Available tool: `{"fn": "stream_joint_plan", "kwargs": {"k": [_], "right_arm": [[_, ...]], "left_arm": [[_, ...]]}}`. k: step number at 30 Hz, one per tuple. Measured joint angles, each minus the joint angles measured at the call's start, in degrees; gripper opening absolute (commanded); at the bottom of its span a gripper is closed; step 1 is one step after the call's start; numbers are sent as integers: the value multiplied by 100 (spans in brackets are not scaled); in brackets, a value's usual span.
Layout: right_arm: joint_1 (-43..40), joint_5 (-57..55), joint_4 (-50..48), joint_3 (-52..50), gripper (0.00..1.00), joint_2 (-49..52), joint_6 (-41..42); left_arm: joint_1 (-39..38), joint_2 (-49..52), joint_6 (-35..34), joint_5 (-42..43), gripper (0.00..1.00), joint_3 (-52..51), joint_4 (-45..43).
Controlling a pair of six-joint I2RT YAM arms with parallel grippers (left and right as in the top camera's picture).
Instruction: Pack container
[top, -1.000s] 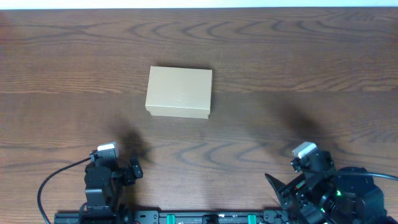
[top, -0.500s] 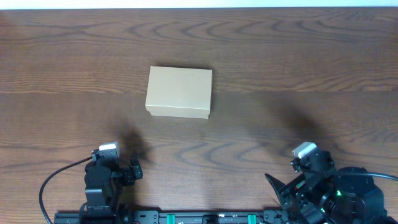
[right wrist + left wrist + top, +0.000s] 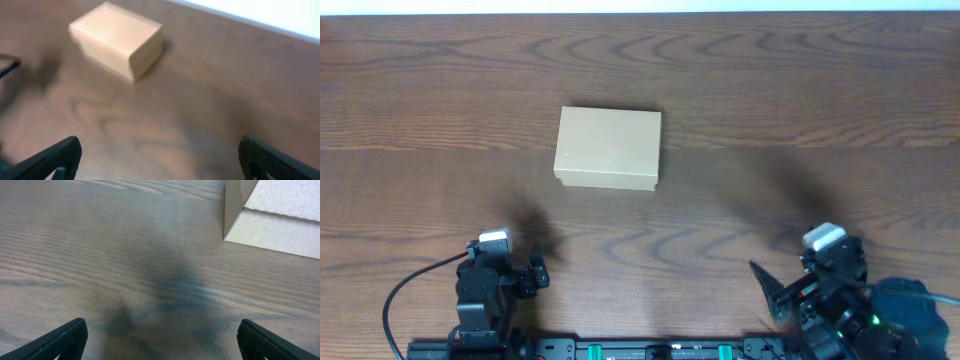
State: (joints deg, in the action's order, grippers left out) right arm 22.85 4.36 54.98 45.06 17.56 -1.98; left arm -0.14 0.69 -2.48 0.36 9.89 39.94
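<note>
The container [image 3: 608,148] is a small tan cardboard box with its lid closed, on the wooden table left of centre. Its near corner shows in the left wrist view [image 3: 272,215], and the whole box shows blurred at the upper left of the right wrist view [image 3: 117,40]. My left gripper [image 3: 525,275] is at the front left, open and empty, fingers [image 3: 62,340] wide apart over bare wood. My right gripper [image 3: 790,290] is at the front right, open and empty, fingers [image 3: 55,160] wide apart. Both are well short of the box.
The brown wood-grain table [image 3: 800,90] spreads around the box. Its far edge meets a white surface [image 3: 260,12]. A black cable [image 3: 405,290] loops at the front left beside the left arm's base.
My right arm has shifted slightly away from the front edge. The left arm and the box have not moved.
</note>
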Motion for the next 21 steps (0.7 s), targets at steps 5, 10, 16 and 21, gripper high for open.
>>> {"fn": "stream_joint_plan", "kwargs": {"k": [5, 10, 16, 21], "right_arm": [[-402, -404, -874, -1233, 99, -599, 111], [-811, -929, -1156, -2120, 99, -809, 555], [-1226, -1163, -1231, -2778, 99, -1272, 909], [-1499, -1213, -1241, -3244, 99, -1493, 1270]], "left_arm": [[0, -2, 0, -24, 95, 0, 2], [0, -2, 0, -39, 95, 0, 2], [0, -4, 0, -39, 95, 0, 2], [0, -7, 0, -39, 95, 0, 2]]}}
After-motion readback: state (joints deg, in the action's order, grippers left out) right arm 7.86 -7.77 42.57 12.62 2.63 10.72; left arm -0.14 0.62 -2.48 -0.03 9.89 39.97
